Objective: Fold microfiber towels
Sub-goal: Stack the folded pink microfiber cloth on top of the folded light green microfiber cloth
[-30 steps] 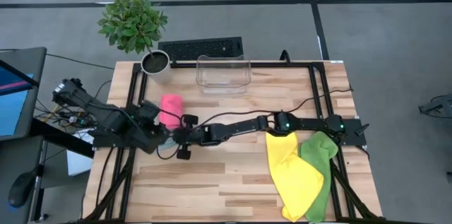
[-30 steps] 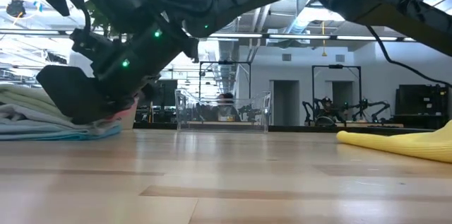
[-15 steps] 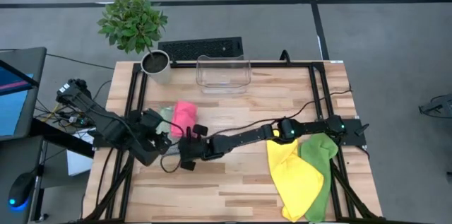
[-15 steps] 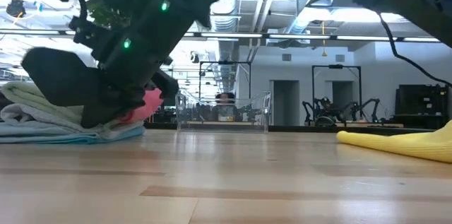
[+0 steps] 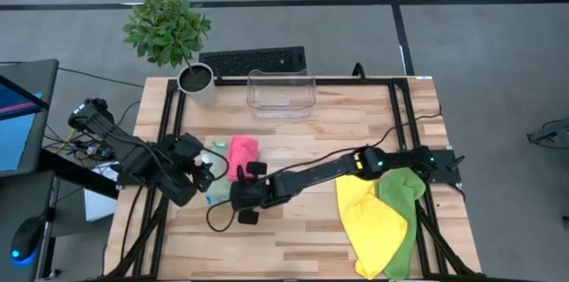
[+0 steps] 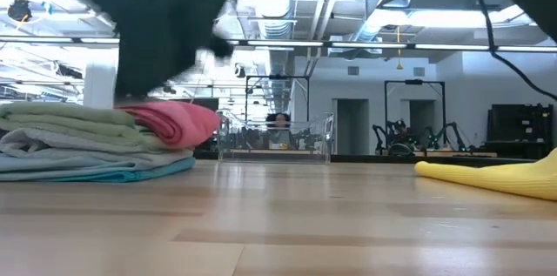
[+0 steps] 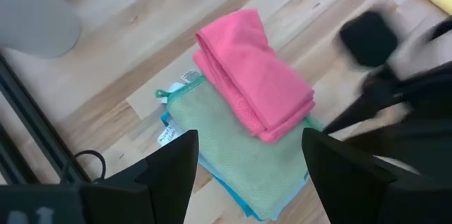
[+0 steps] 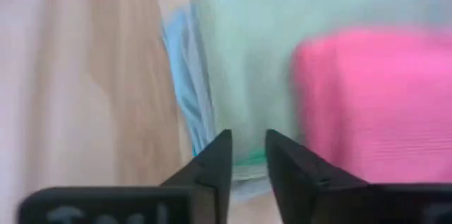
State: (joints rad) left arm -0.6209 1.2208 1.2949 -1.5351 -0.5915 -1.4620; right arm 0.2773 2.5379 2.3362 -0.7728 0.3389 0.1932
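A folded pink towel (image 5: 241,154) lies on top of a stack of folded towels (image 7: 240,160) at the table's left side; the layers beneath show pale green, grey and teal-blue at the edges. The pink one sits off-centre on the stack, overhanging toward the clear plastic bin (image 5: 282,92).

Right end effector (image 8: 247,164): fingers a narrow gap apart, nothing between them, hovering just beside the stack's near edge. Left end effector (image 7: 247,160): fingers wide apart and empty, above the stack on its left side.

Judged step: the pink towel is placed on the stack and released. Two unfolded towels remain, a yellow towel (image 5: 371,220) and a lime green towel (image 5: 404,211), lying overlapped at the table's right edge, the yellow partly hanging past the front.

Next move, as judged: the right arm reaches across to the yellow towel, and a corner must be pinched free of the green one.

Room: the bare wood of the table (image 5: 302,246) between stack and loose towels is open for spreading. The potted plant (image 5: 169,37) and the bin stand at the far edge, well apart from this lane. The black frame rails along both sides limit sideways sweep.
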